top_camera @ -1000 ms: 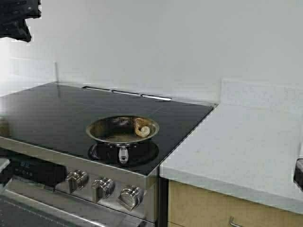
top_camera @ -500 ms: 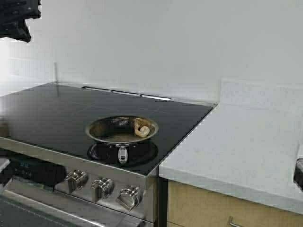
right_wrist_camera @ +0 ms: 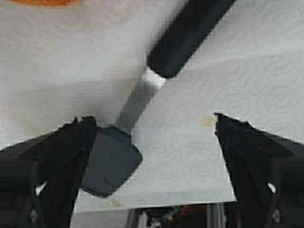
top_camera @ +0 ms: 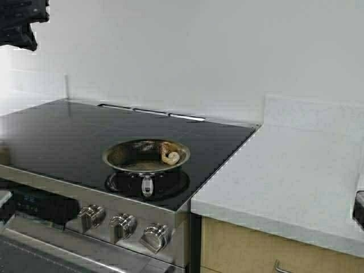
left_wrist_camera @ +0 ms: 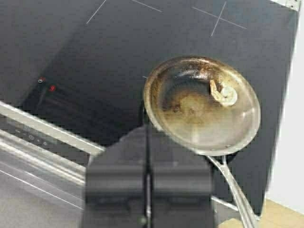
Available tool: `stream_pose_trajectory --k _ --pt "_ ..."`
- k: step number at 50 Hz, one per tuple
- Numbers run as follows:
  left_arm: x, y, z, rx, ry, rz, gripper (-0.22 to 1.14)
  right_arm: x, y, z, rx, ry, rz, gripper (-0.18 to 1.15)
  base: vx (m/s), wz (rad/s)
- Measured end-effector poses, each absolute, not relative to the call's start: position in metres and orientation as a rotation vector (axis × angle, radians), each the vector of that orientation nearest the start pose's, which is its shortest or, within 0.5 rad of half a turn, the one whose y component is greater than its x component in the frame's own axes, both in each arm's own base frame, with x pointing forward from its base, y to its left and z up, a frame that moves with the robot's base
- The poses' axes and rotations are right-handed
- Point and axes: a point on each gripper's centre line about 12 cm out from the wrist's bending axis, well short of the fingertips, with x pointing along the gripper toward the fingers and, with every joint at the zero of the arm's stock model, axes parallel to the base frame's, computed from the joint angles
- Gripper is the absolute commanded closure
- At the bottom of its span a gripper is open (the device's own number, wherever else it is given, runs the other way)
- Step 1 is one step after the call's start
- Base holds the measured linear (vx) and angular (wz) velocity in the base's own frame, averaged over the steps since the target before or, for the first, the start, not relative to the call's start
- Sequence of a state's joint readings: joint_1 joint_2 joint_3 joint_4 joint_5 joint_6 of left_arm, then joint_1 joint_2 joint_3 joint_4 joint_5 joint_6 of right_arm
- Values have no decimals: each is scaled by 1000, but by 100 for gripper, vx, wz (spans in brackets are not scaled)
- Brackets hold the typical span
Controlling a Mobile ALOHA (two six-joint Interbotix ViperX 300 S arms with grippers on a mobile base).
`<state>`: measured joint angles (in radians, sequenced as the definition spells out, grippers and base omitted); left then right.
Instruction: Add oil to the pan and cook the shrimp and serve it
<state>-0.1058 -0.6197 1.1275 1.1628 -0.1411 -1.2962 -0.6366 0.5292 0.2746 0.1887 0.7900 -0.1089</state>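
One pan (top_camera: 146, 156) sits on the black glass stove top (top_camera: 68, 133), near its front edge and above the row of three steel knobs (top_camera: 124, 226). Its short silver handle (top_camera: 148, 185) points straight toward the front of the stove, toward the robot. One shrimp (top_camera: 170, 155) lies inside the pan on the right side of the browned floor, curled into a hook; in the left wrist view the shrimp (left_wrist_camera: 224, 93) rests against the far wall of the pan (left_wrist_camera: 202, 105)

The left end effector (left_wrist_camera: 147, 183) hangs above the stove's front edge, on the handle side of the pan, its two fingers pressed together and clenched on nothing

The right end effector (right_wrist_camera: 152, 156) is spread wide over a white paper towel (right_wrist_camera: 228, 80), one finger on each side of a single spatula (right_wrist_camera: 137, 128) that lies flat on the towel. The spatula's long axis runs diagonally, blade near the fingers, black grip pointing away. The fingers are released and touch nothing

To the right of the stove runs a pale countertop (top_camera: 296, 176)
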Motion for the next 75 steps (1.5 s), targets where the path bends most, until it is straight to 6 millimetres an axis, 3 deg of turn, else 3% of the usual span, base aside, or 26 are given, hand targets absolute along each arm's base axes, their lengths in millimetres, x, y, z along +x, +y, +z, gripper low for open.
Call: stream_pose_trajectory --k 23,34,40,49,53,64,72,75 --pt "239 -41 209 -138 468 -202 89 356 -234 98 624 1299 -404 -6 0 0" --pt "239 -41 209 -138 467 -200 89 372 -208 146 541 1208 -350 -3 0 0" --pt "239 -41 209 -138 466 -200 89 382 -185 179 470 1121 -312 14 0 0" --pt "239 -41 209 -138 467 -200 89 383 -136 225 371 970 -240 80 0 0" --pt "239 -41 209 -138 466 -200 89 380 -103 240 321 914 -182 99 0 0" --pt "239 -41 209 -138 467 -200 89 362 13 239 174 726 41 90 0 0" --pt "239 -41 209 -133 467 -201 89 345 79 227 117 543 176 91 0 0" --pt "239 -41 209 -129 466 -205 87 338 95 220 118 496 207 91 0 0"
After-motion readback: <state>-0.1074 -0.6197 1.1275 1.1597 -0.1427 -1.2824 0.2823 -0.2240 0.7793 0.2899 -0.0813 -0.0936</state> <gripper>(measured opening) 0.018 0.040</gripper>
